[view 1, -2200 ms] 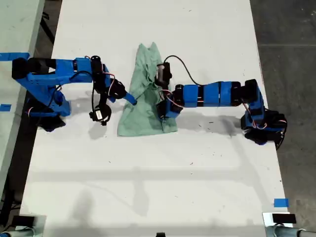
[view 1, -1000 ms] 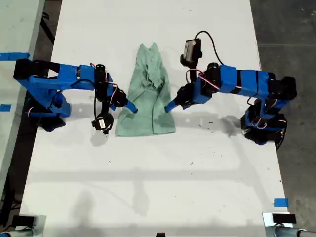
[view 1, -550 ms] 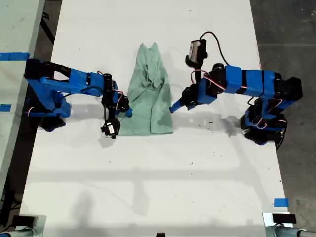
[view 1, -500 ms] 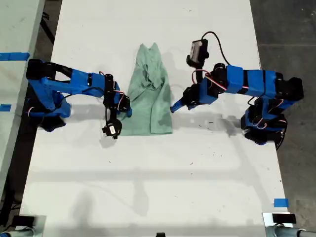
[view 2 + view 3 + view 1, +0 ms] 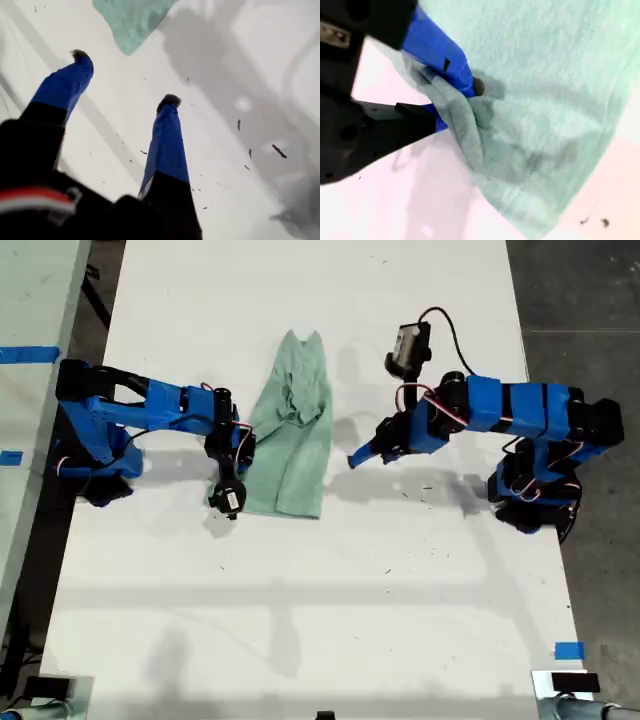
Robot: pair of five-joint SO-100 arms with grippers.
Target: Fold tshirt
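The pale mint tshirt [image 5: 296,435] lies bunched into a narrow strip in the middle of the white table [image 5: 320,580]. My second gripper [image 5: 244,443] is at the cloth's edge on the exterior view's left. The second wrist view shows it [image 5: 462,102] shut on a pinched fold of the tshirt [image 5: 545,100]. My first gripper [image 5: 353,459] hovers open just off the cloth on the exterior view's right, holding nothing. In the first wrist view its fingers [image 5: 167,135] spread over bare table, with a corner of the tshirt [image 5: 132,17] beyond them.
A second table [image 5: 25,390] with blue tape [image 5: 28,354] stands at the exterior view's left. Grey floor [image 5: 580,300] runs along the exterior view's right. A blue tape mark [image 5: 568,650] sits near the table's lower right corner in that view.
My first gripper left the cloth and drew back toward the exterior view's right. My second gripper has pulled the shirt's left edge over toward the right, so the cloth is narrower.
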